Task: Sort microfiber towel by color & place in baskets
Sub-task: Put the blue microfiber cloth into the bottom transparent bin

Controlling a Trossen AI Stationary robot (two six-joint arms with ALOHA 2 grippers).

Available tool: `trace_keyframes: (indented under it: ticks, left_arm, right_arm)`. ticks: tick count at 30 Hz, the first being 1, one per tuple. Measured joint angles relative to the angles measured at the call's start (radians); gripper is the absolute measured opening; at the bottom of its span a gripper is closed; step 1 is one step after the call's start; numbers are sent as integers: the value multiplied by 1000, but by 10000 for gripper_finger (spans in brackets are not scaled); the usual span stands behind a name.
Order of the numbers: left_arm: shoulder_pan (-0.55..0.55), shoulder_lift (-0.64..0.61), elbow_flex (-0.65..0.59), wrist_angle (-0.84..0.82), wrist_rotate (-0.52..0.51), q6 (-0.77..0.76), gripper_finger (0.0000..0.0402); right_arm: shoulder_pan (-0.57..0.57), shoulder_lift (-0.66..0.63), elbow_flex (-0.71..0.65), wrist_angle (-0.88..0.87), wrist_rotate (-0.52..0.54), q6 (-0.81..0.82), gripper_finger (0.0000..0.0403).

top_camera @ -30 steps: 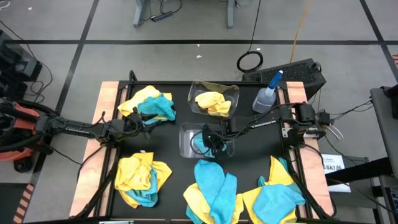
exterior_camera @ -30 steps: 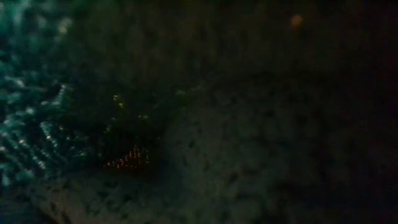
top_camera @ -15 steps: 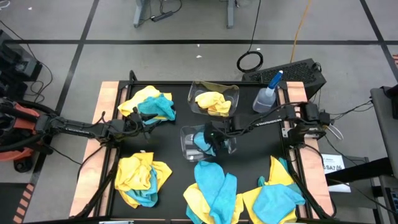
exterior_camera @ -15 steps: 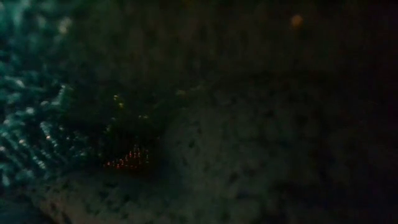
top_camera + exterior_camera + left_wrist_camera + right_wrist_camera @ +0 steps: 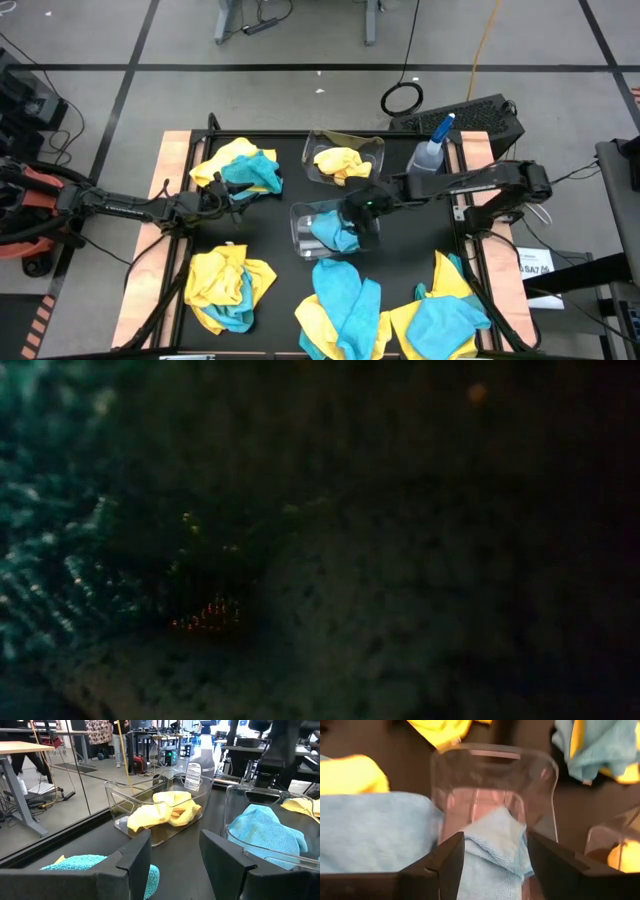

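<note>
Right pincer (image 5: 352,212) hangs over the nearer clear basket (image 5: 302,222) with fingers spread, the blue towel (image 5: 335,232) lying loose inside, so looks like a drop-off; yellow towel (image 5: 340,165) sits in the other basket (image 5: 372,150); left pincer (image 5: 226,196) waits half-open, empty, by a mixed pile (image 5: 238,168).

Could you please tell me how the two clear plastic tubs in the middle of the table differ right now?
The clear rectangular plastic tub farther from the camera side holds a bright yellow fuzzy cloth; the nearer clear rectangular plastic tub holds a turquoise blue fuzzy cloth. The right end effector hangs open over the nearer tub's edge, while nothing is above the farther tub. Both tubs look alike in shape and size and stand upright.
</note>
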Motion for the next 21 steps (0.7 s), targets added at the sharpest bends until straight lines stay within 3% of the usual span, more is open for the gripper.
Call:
trace_keyframes:
  ticks: [5,12,21]
  left_arm:
    - [0,0,0,0,0,0,173]
    - [0,0,0,0,0,0,173]
    - [0,0,0,2,0,0,173]
  right_arm:
    - [45,-77,1,-11,-4,-2,208]
    - [115,-152,2,-111,-122,-1,208]
    - [217,-167,2,-269,-161,95,208]
